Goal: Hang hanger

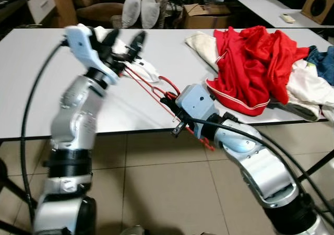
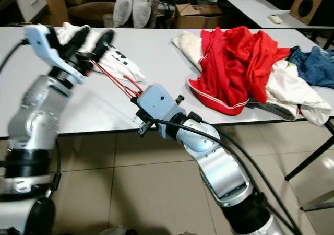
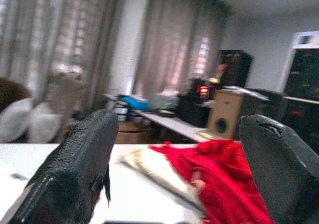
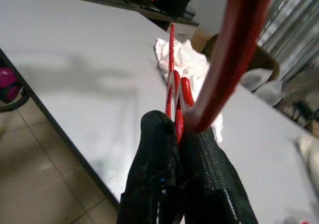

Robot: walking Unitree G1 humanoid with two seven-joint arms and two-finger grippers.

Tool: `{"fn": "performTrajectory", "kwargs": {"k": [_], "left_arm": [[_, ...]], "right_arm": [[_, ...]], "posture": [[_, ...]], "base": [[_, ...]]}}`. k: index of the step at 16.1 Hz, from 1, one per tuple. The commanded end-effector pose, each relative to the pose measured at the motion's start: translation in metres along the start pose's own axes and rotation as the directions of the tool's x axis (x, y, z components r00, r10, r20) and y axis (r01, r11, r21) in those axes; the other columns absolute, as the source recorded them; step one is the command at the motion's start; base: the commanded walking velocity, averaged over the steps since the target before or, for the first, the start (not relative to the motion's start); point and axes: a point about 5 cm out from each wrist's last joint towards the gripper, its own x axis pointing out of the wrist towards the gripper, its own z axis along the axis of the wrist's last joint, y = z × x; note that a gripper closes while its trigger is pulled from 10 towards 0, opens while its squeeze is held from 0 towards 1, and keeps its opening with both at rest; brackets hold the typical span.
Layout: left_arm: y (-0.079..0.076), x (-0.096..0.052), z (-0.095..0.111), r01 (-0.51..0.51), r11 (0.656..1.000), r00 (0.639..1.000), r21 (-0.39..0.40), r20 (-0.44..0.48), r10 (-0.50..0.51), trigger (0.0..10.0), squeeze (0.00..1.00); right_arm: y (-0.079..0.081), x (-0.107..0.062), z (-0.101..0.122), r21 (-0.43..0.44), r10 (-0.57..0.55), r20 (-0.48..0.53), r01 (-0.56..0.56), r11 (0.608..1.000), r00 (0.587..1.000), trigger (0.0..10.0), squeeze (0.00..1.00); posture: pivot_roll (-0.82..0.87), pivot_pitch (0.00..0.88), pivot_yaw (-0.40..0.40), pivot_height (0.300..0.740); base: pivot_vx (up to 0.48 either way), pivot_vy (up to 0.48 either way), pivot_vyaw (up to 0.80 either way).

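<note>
A red hanger (image 1: 151, 91) runs slantwise over the front edge of the white table (image 1: 31, 89). My right gripper (image 4: 178, 127) is shut on its lower part, with the red bar pinched between the black fingers (image 4: 154, 149). The right wrist (image 1: 195, 103) sits just in front of the table edge. My left gripper (image 1: 124, 42) is raised above the table, open, fingers pointing forward and nothing between them. The hanger's upper end reaches just below the left gripper's base; I cannot tell whether they touch. A white cloth (image 1: 143, 68) lies on the table behind that end.
A heap of clothes lies on the table's right half: a red garment (image 1: 250, 68), white pieces (image 1: 308, 89) and jeans (image 1: 323, 60). Behind the table stand pillows (image 1: 141, 8), a cardboard box (image 1: 206, 15) and a second table with a speaker (image 1: 318, 2). Tiled floor lies below.
</note>
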Motion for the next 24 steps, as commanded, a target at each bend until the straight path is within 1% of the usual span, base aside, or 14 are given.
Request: {"fn": "performTrajectory", "kwargs": {"k": [1,2,3,4,5,6,7,9,10,12,14,18,19,24], "left_arm": [[0.012,-0.001,0.0,-0.072,0.996,0.997,0.047,-0.018,0.073,10.0,0.0],[0.026,-0.008,-0.001,-0.133,0.986,0.99,0.102,-0.038,0.138,10.0,0.0],[0.029,-0.01,-0.001,-0.145,0.982,0.988,0.118,-0.043,0.151,10.0,0.0],[0.036,-0.026,-0.004,-0.163,0.97,0.98,0.182,-0.079,0.18,10.0,0.0],[0.037,-0.034,-0.006,-0.164,0.963,0.978,0.212,-0.096,0.187,10.0,0.0],[0.037,-0.039,-0.009,-0.161,0.961,0.973,0.225,-0.126,0.193,10.0,0.0],[0.026,-0.057,-0.021,-0.118,0.96,0.967,0.254,-0.191,0.169,10.0,0.0],[0.015,-0.075,-0.035,-0.103,0.955,0.961,0.278,-0.221,0.168,10.0,0.0],[0.011,-0.083,-0.04,-0.152,0.956,0.957,0.252,-0.204,0.206,10.0,0.0],[0.007,-0.086,-0.042,-0.18,0.957,0.953,0.229,-0.2,0.227,10.0,0.0],[-0.004,-0.088,-0.047,-0.16,0.953,0.947,0.258,-0.233,0.222,10.0,0.0],[0.002,-0.096,-0.057,-0.237,0.946,0.922,0.223,-0.254,0.291,10.0,0.0],[0.004,-0.097,-0.058,-0.249,0.943,0.919,0.222,-0.254,0.303,10.0,0.0],[-0.004,-0.086,-0.059,-0.213,0.948,0.932,0.238,-0.243,0.27,10.0,0.0]], "right_arm": [[-0.007,-0.002,0.001,0.045,-0.017,0.026,0.016,0.999,1.0,10.0,0.0],[-0.012,-0.004,0.002,0.098,-0.016,0.049,0.011,0.995,0.999,10.0,0.0],[-0.013,-0.005,0.002,0.112,-0.016,0.056,0.01,0.994,0.998,10.0,0.0],[-0.026,-0.012,-0.003,0.175,-0.082,0.038,0.074,0.982,0.996,10.0,0.0],[-0.03,-0.016,-0.006,0.174,-0.108,0.022,0.103,0.979,0.994,10.0,0.0],[-0.033,-0.017,-0.01,0.176,-0.14,-0.007,0.14,0.974,0.99,10.0,0.0],[-0.042,-0.023,-0.026,0.224,-0.254,-0.108,0.272,0.936,0.961,10.0,0.0],[-0.047,-0.028,-0.048,0.206,-0.364,-0.249,0.416,0.886,0.898,10.0,0.0],[-0.046,-0.028,-0.049,0.215,-0.387,-0.235,0.436,0.874,0.892,10.0,0.0],[-0.049,-0.026,-0.049,0.2,-0.44,-0.22,0.482,0.853,0.87,10.0,0.0],[-0.046,-0.023,-0.048,0.259,-0.437,-0.186,0.473,0.842,0.88,10.0,0.0],[-0.035,-0.023,-0.045,0.294,-0.41,-0.152,0.438,0.85,0.899,10.0,0.0],[-0.033,-0.027,-0.046,0.263,-0.416,-0.137,0.437,0.86,0.899,10.0,0.0],[-0.037,-0.027,-0.054,0.328,-0.446,-0.15,0.47,0.819,0.882,10.0,0.0]], "posture": [[-0.05,0.0,-0.013,0.74],[-0.05,0.0,-0.012,0.74],[-0.05,0.0,-0.014,0.74],[-0.05,0.0,-0.014,0.74],[-0.06,0.0,-0.014,0.74],[-0.06,0.0,-0.014,0.74],[-0.06,0.0,-0.017,0.74],[-0.05,0.0,-0.039,0.74],[-0.05,0.0,-0.05,0.74],[-0.04,0.0,-0.063,0.74],[-0.03,0.0,-0.069,0.74],[-0.06,0.0,-0.059,0.74],[-0.07,0.0,-0.047,0.74],[-0.05,0.0,-0.043,0.74]], "base": [[0.0,0.0,0.0],[0.0,0.0,0.0],[0.0,0.0,0.0],[0.0,0.0,0.0],[0.0,0.0,0.0],[0.0,0.0,0.0],[0.0,0.0,0.0],[0.0,0.0,0.0],[0.0,0.0,0.0],[0.0,0.0,0.0],[0.366,0.0,0.0],[0.418,0.0,0.0],[0.439,0.0,0.0],[0.455,0.0,0.0]]}}
